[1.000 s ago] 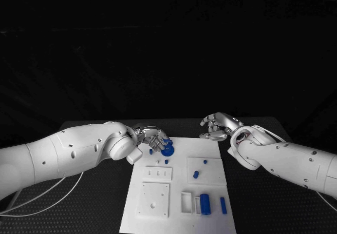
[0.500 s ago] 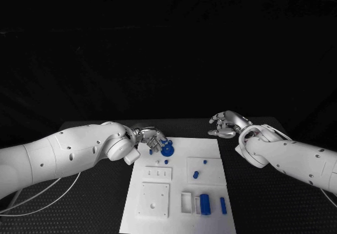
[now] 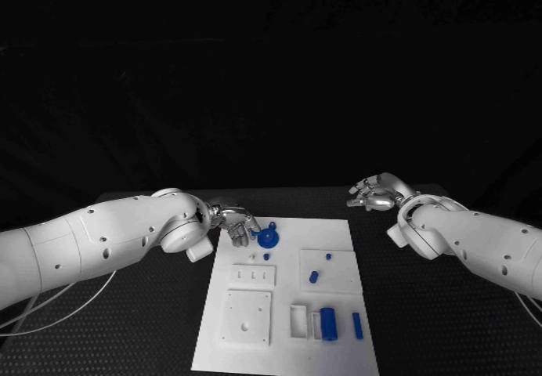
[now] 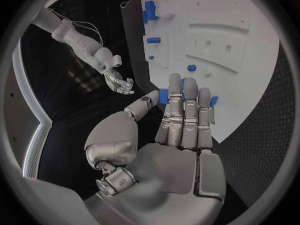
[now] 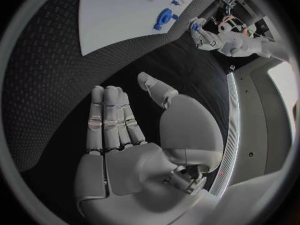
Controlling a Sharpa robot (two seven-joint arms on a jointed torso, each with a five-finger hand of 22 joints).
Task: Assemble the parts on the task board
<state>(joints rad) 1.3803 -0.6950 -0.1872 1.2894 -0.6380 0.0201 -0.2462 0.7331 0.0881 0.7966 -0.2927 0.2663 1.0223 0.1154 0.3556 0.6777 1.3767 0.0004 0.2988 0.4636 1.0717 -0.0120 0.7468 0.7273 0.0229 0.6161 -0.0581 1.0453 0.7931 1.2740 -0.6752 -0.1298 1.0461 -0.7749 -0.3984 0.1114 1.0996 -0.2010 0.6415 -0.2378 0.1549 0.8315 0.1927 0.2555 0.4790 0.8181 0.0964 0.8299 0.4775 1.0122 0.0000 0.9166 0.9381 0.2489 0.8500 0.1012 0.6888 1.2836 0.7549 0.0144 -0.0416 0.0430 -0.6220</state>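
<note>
The white task board (image 3: 288, 301) lies in the middle of the black table. A round blue part (image 3: 268, 236) sits near the board's far left corner, also seen in the right wrist view (image 5: 164, 16). My left hand (image 3: 235, 222) hovers just left of that part, fingers close together and thumb apart, holding nothing (image 4: 184, 116). My right hand (image 3: 377, 193) is off the board over the table beyond its far right corner, fingers extended and empty (image 5: 115, 122). Small blue pegs (image 3: 314, 277) stand on the board's far half and a thick blue cylinder (image 3: 329, 323) on its near half.
A slim blue bar (image 3: 357, 325) lies by the cylinder near the board's front right. White raised blocks (image 3: 247, 319) occupy the board's left side. A white cable (image 3: 68, 309) loops on the table under my left arm.
My right hand has moved right and away from the board's far edge. My left hand has drawn back a little to the left, leaving the round blue part uncovered.
</note>
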